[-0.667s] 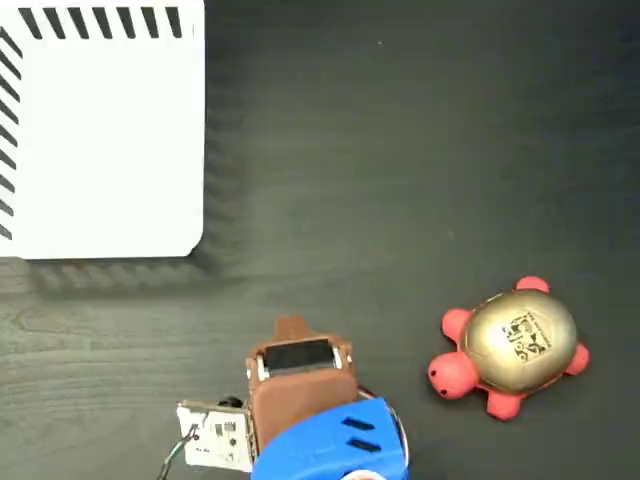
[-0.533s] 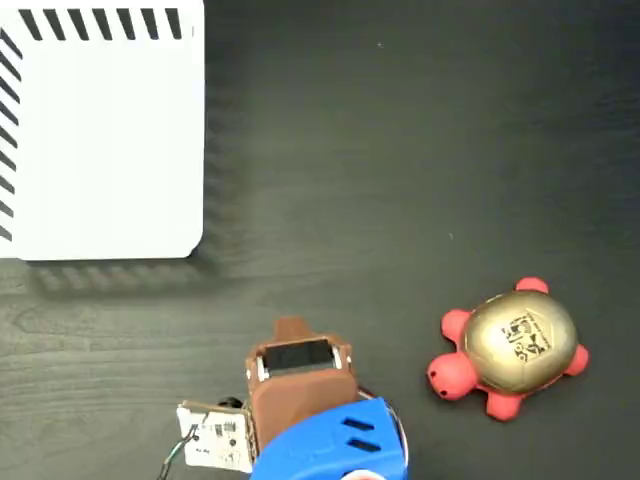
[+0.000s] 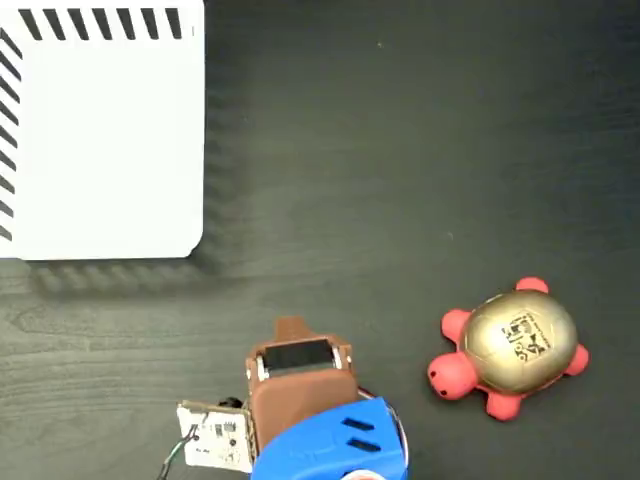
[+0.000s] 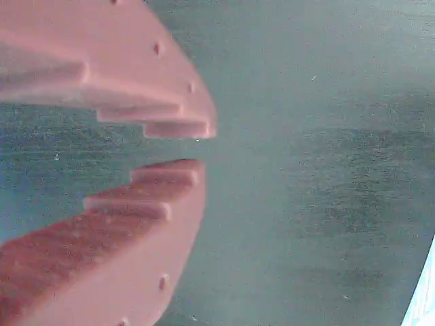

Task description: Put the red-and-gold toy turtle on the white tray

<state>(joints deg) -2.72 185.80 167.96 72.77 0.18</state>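
The red-and-gold toy turtle (image 3: 510, 350) sits on the dark table at the lower right of the fixed view, head toward the left, with a black mark on its gold shell. The white tray (image 3: 100, 140), striped black along its edges, fills the upper left corner with nothing on it. My gripper (image 3: 291, 328) is at the bottom centre, left of the turtle and well apart from it. In the wrist view the gripper (image 4: 200, 146) holds nothing. Its reddish fingertips (image 4: 183, 122) nearly meet over bare table. Turtle and tray do not show in that view.
The dark wood-grain table (image 3: 400, 150) lies bare between the tray and the turtle. The blue arm body (image 3: 335, 445) and a small circuit board (image 3: 215, 435) sit at the bottom edge. A pale sliver (image 4: 425, 292) shows at the wrist view's lower right corner.
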